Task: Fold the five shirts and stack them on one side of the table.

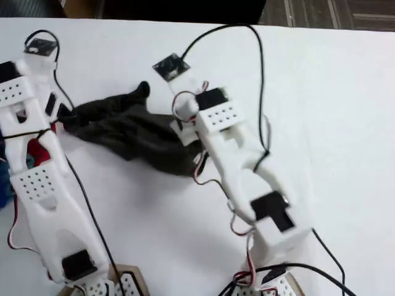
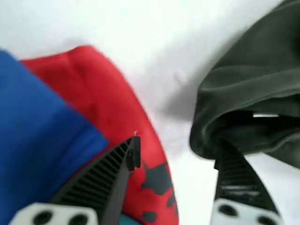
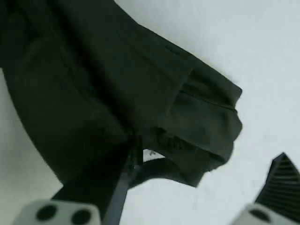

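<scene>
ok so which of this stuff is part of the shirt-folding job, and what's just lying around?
Job:
dark shirt, crumpled mid-table
red shirt
blue shirt, overlapping the red one
left end effector, open
right end effector, open

Just there:
black cables
white table

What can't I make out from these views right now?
- High view: the left arm covers most of the red shirt and blue shirt; the stack count is unclear.
- High view: the right arm hides part of the dark shirt's right end.
- Left wrist view: the dark shirt covers one fingertip of the left gripper.
</scene>
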### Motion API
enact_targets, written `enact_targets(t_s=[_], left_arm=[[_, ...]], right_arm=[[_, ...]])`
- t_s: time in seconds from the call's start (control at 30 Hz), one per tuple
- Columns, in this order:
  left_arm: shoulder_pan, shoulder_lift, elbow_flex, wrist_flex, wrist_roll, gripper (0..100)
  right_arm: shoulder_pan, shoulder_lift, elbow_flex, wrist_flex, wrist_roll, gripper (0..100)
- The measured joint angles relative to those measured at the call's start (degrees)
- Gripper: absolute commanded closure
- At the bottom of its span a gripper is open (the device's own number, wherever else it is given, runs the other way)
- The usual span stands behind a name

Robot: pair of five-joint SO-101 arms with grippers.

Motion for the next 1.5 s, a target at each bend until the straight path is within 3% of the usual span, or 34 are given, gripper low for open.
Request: enact_targets(t_s=[0.37,0.57,0.63,0.93,1.13,1.33,1.5], left_arm=[[-2.2,0.0,0.0,0.0,0.0,71],[-2.2,0.0,0.0,0.0,0.0,71],[-2.3,0.0,0.0,0.0,0.0,71],[-2.2,0.0,2.4,0.0,0.0,71],[-1.3,0.0,3.8,0.0,0.0,71],[0.1,0.0,3.8,0.0,0.0,71],[0.5,0.0,3.8,0.0,0.0,71]], right_arm=[[-1.1,27.2,-28.0,4.9,-2.5,62.2],[-0.6,37.7,-46.7,16.0,-2.5,99.8],[-0.1,38.5,-52.4,18.7,-2.5,95.4],[3.5,38.3,-73.4,28.2,-2.5,97.9],[4.8,37.0,-66.9,28.4,-2.5,95.7],[2.3,36.8,-58.6,28.6,-2.5,77.4],[1.1,40.6,-58.2,27.1,-2.5,80.2]])
